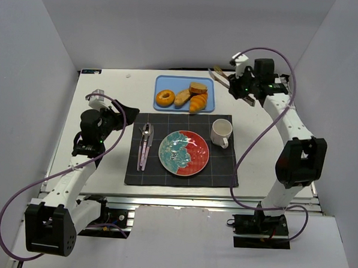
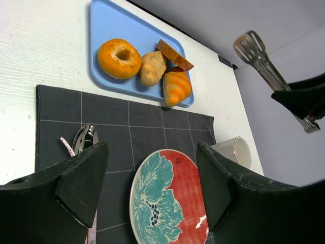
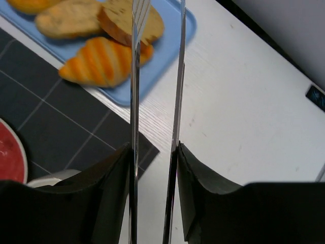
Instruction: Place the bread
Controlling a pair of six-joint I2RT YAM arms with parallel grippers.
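On the white table [image 1: 118, 86], the right gripper [image 1: 240, 88], clenched on tongs [image 1: 223, 75], would best straddle the bread [image 1: 182, 98] mid-length, avoiding the croissant [image 1: 198, 102]; the left gripper [image 2: 151, 152] stood released.

The tongs [image 3: 133, 127] are polished metal, same as the mirror-shiny spoon [image 2: 85, 138]. The plate [image 2: 177, 178] looks glazed and glossy. The blue tray [image 2: 109, 20] is smooth matt plastic, the placemat [image 2: 56, 109] dull dark cloth, and the bread [image 2: 152, 67] crust matt, slightly rough.
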